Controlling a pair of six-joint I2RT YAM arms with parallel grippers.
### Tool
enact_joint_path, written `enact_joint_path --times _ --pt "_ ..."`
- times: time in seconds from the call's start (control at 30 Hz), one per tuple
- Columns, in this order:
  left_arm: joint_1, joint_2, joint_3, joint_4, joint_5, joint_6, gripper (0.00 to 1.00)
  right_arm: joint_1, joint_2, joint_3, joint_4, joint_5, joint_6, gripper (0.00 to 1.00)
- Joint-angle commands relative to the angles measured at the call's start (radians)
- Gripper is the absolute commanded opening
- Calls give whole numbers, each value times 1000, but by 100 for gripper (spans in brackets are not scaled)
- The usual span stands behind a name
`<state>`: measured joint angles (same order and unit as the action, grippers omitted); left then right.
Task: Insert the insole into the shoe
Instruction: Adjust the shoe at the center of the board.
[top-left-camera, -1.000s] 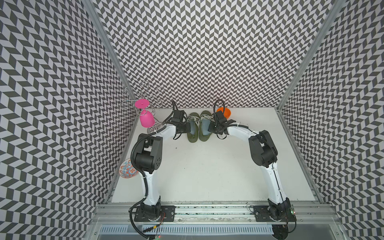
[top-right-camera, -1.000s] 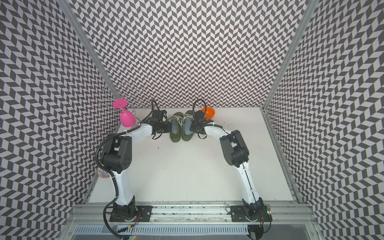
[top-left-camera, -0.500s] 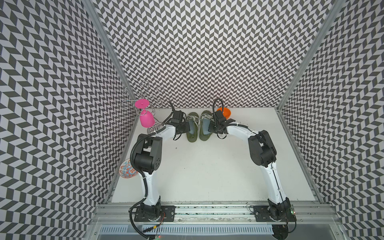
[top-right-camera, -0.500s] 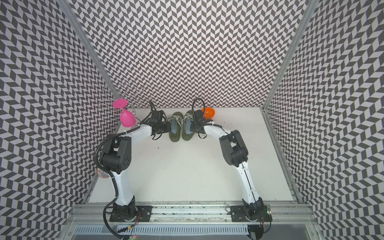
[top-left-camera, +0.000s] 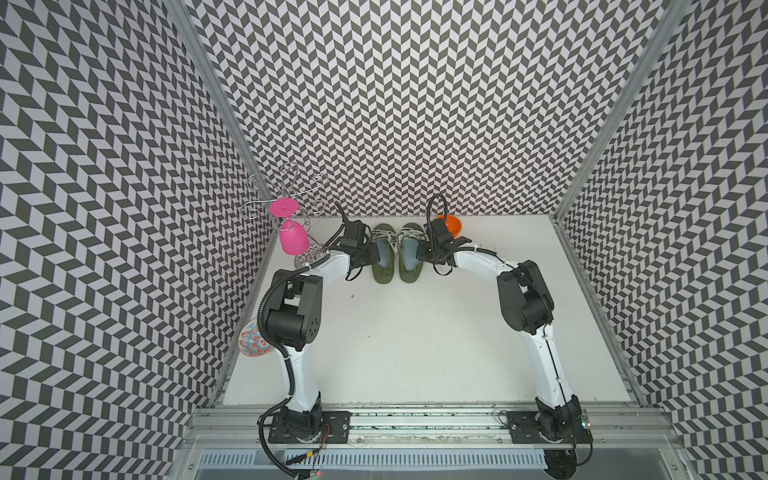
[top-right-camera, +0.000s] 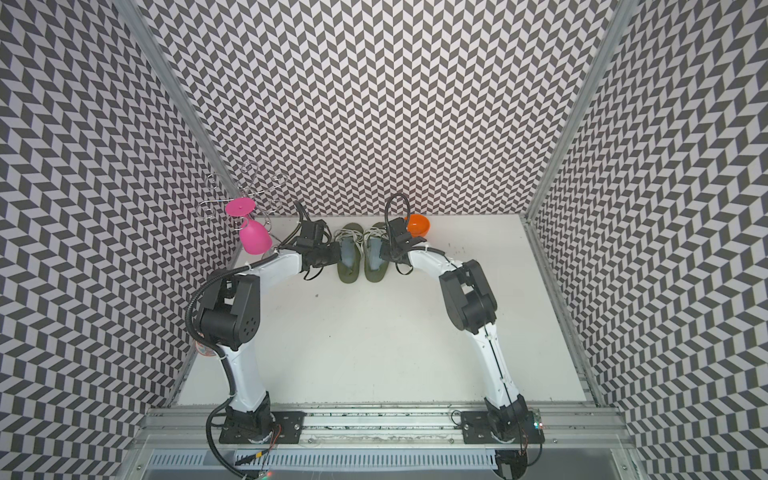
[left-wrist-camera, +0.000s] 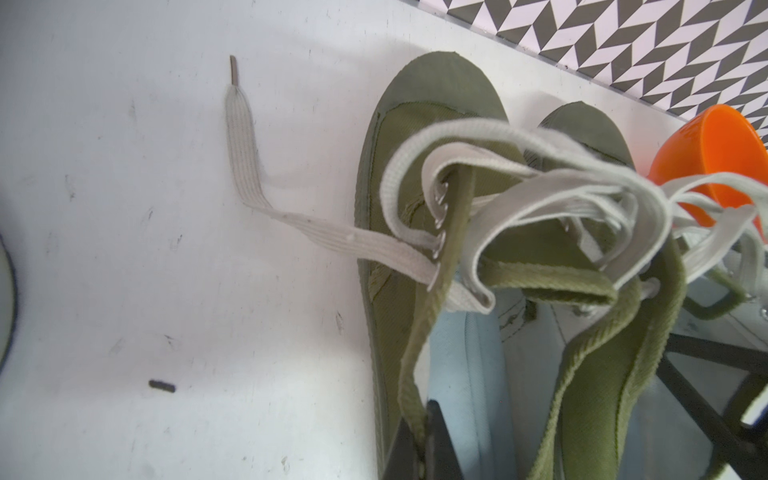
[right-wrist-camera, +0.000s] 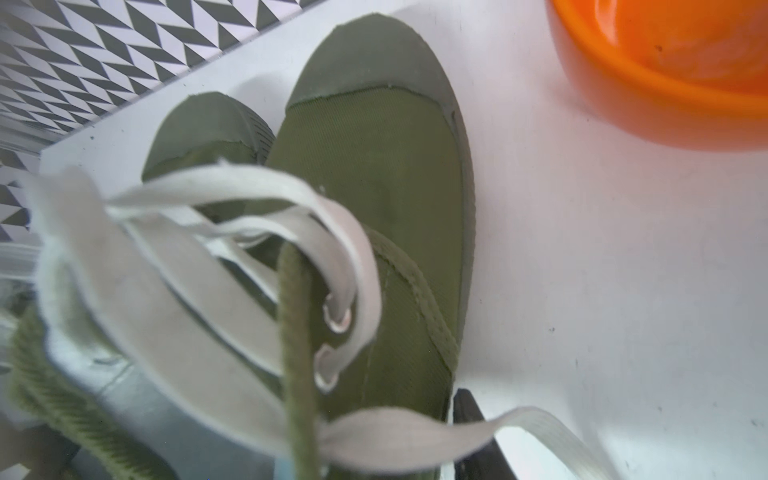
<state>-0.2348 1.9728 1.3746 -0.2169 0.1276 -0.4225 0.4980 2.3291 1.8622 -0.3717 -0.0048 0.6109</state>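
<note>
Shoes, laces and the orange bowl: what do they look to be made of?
Each shoe: matte olive canvas, with a ribbed weave visible; the smoother toe cap looks like rubber. Laces: flat woven off-white fabric, probably cotton or polyester, with a dark tip. Bowl: glossy orange and smooth with soft highlights, likely plastic.

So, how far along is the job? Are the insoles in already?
Looks mostly done: a pale blue insole shows inside the left shoe, a second insole inside the right shoe. In hand: the left pincer pinches the left shoe's rim; the right pincer is at the right shoe, grip unclear. Still to do: check the insoles' toe ends, hidden inside the shoes.
</note>
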Motion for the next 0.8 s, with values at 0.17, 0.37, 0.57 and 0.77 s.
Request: enact_joint_path --times 0.17,0.37,0.57,0.77 --pt "6 -21 -2 78 31 -49 0 -12 -20 0 140 -65 16 26" --pt "5 -25 3 50 27 -25 13 -13 -27 2 135 -93 -1 31" --pt "5 -78 -1 30 33 -11 41 -14 -110 -49 126 -132 -42 47" --pt "6 -178 7 -40 19 13 52 -23 -244 -120 71 -109 -81 53"
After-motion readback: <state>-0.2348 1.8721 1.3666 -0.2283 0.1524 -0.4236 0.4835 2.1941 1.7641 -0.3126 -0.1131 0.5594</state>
